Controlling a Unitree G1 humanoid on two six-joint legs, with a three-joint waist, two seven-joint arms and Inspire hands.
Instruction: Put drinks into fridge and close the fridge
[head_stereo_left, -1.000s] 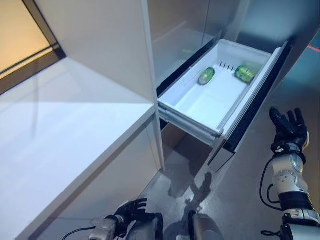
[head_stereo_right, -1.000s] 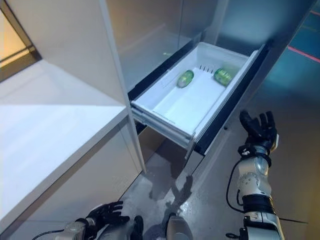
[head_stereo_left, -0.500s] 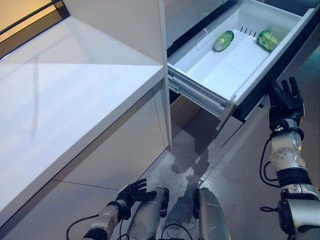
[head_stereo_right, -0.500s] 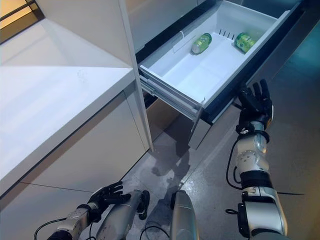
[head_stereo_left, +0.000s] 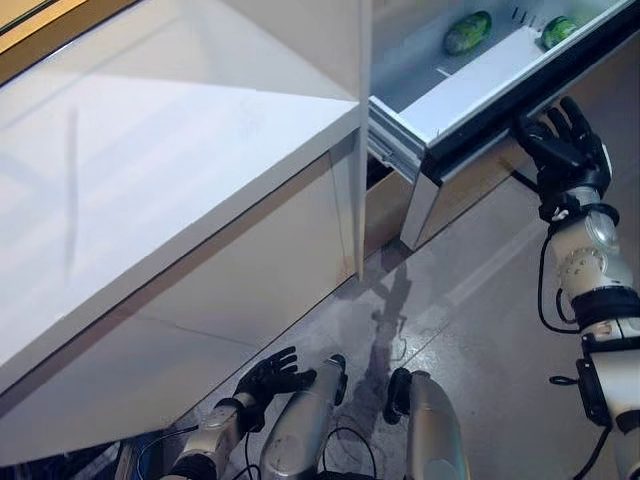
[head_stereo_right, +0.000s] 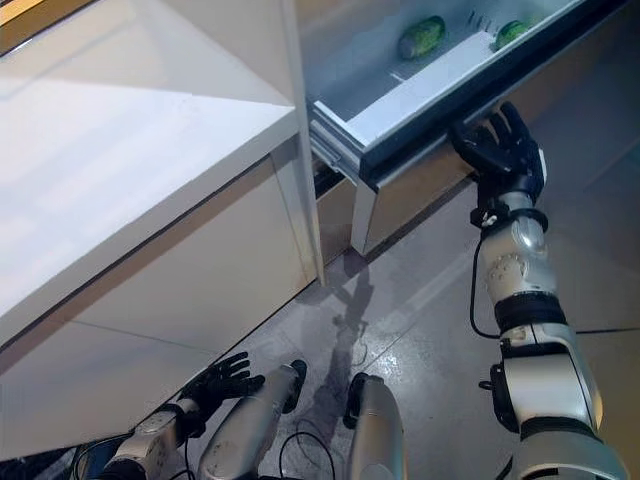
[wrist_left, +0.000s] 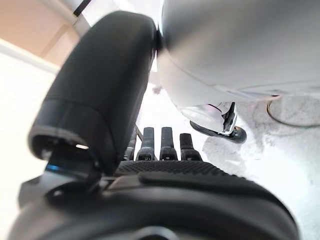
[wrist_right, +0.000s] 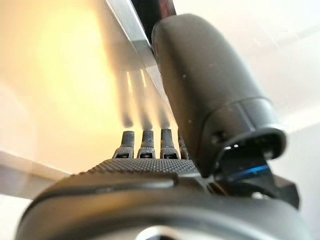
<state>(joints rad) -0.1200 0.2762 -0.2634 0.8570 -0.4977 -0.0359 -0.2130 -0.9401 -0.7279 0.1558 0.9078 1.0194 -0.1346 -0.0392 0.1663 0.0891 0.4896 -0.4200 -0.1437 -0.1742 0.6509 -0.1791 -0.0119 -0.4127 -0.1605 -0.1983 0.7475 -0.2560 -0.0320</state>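
The fridge drawer (head_stereo_left: 470, 85) stands partly out from the fridge at the upper right, with a dark front panel (head_stereo_left: 520, 100). Two green drinks lie inside it, one (head_stereo_left: 467, 32) toward the left and one (head_stereo_left: 557, 31) toward the right; the first also shows in the right eye view (head_stereo_right: 421, 36). My right hand (head_stereo_left: 565, 150) is open, its fingers straight and spread against the drawer's front panel; its wrist view shows the straight fingers (wrist_right: 145, 145) close to the glossy panel. My left hand (head_stereo_left: 268, 377) hangs low by the floor, open and empty, fingers straight in its wrist view (wrist_left: 160, 145).
A white counter (head_stereo_left: 150, 170) runs along the left, with a white cabinet side panel (head_stereo_left: 345, 40) next to the drawer. Cabinet fronts (head_stereo_left: 230, 300) stand below the counter. Grey floor (head_stereo_left: 490, 300) lies under the drawer and to the right.
The view has tilted down and shifted. The drawer has slid further into the fridge, with less of its inside showing. My right hand has moved over to the drawer's front panel.
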